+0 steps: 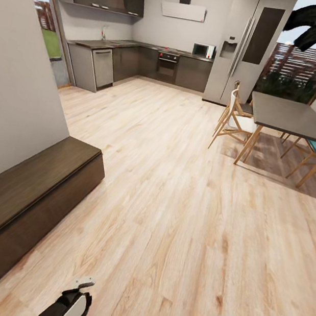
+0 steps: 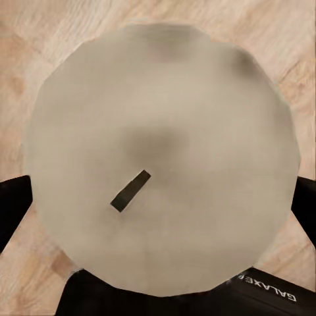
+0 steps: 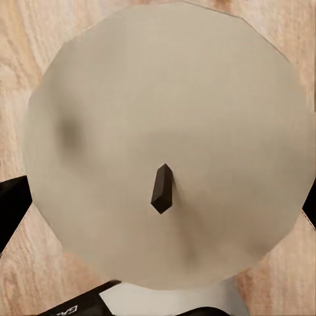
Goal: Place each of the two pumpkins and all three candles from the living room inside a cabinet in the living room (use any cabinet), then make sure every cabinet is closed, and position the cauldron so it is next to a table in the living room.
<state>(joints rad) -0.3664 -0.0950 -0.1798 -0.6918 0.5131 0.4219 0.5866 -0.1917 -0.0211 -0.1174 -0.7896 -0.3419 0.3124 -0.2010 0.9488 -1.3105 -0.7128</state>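
A beige candle [image 2: 158, 118] with a short dark wick sits end-on between the black fingers [image 2: 10, 207] of my left gripper [image 2: 158, 204], which is shut on it. My right gripper [image 3: 158, 210] is shut on a second beige candle [image 3: 171, 99], its dark fingers [image 3: 10, 210] at either side. Both hang over the wood floor. My two arms [image 1: 72, 303] show at the bottom of the head view. The long dark brown cabinet [image 1: 26, 197] runs along the wall at my left, its fronts flush. The pumpkins, the cauldron and the living room table are out of view.
Light wood floor [image 1: 172, 192] stretches ahead to a kitchen with dark counters [image 1: 139, 56] and a steel fridge [image 1: 245, 44]. A dining table [image 1: 289, 119] with wooden chairs [image 1: 234, 119] stands at the right. A grey wall [image 1: 22, 77] rises behind the cabinet.
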